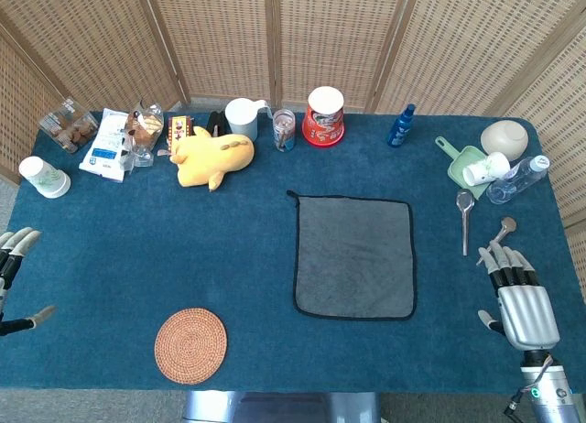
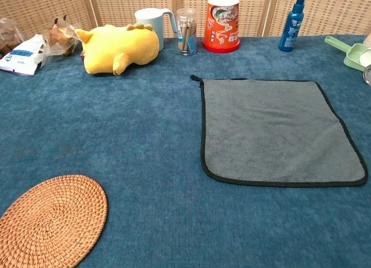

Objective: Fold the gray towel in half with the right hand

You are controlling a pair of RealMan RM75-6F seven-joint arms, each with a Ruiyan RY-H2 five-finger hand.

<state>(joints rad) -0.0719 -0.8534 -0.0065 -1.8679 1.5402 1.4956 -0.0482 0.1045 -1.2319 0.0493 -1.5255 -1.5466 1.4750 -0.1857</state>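
Observation:
The gray towel (image 1: 355,256) lies flat and unfolded on the blue tablecloth, black-edged, with a small loop at its far left corner; the chest view shows the gray towel (image 2: 275,129) at center right. My right hand (image 1: 518,294) is held palm down above the table, well right of the towel, fingers extended and apart, holding nothing. Only the fingers of my left hand (image 1: 14,258) show at the left edge of the head view, spread and empty. Neither hand appears in the chest view.
A round woven coaster (image 1: 190,345) lies near the front left. A yellow plush toy (image 1: 212,157), mug (image 1: 243,117), red cup (image 1: 324,115) and blue bottle (image 1: 401,125) line the back. A metal spoon (image 1: 465,218) lies between towel and right hand; a green tray (image 1: 463,165) with cups sits far right.

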